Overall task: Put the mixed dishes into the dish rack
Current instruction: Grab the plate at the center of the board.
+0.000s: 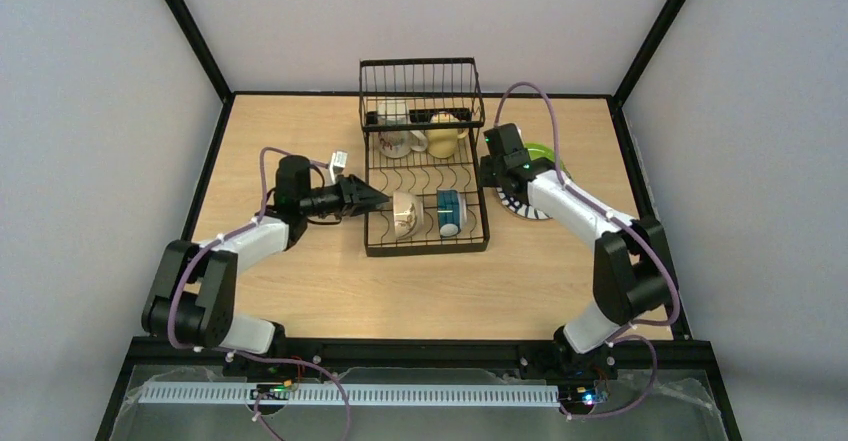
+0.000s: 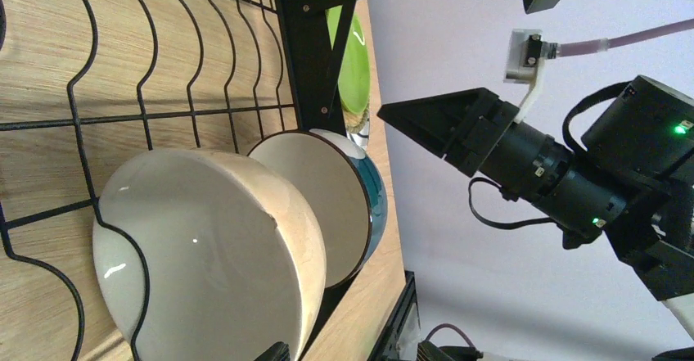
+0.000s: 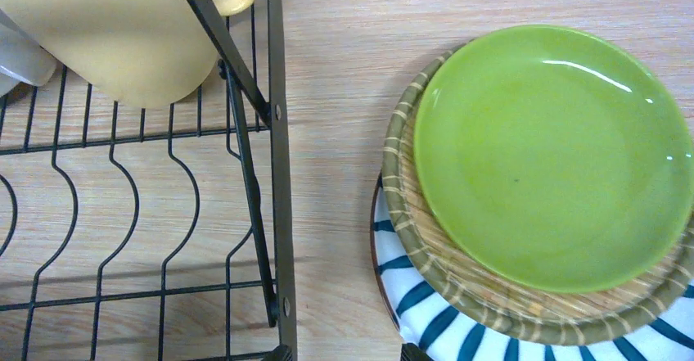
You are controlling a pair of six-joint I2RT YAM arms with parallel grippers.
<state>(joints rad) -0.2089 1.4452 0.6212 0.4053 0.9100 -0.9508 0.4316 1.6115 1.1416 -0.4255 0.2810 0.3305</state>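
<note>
The black wire dish rack stands mid-table. A cream bowl and a blue-patterned bowl lie on their sides in its front part. A white printed mug and a pale yellow mug sit under its raised basket. My left gripper is open right at the cream bowl, beside the blue bowl. My right gripper is open above the table between the rack frame and a plate stack: lime green plate on tan plate on striped plate.
The plate stack lies on the table just right of the rack. The yellow mug and a bit of the white mug show at the rack's back. Black frame posts and grey walls enclose the table.
</note>
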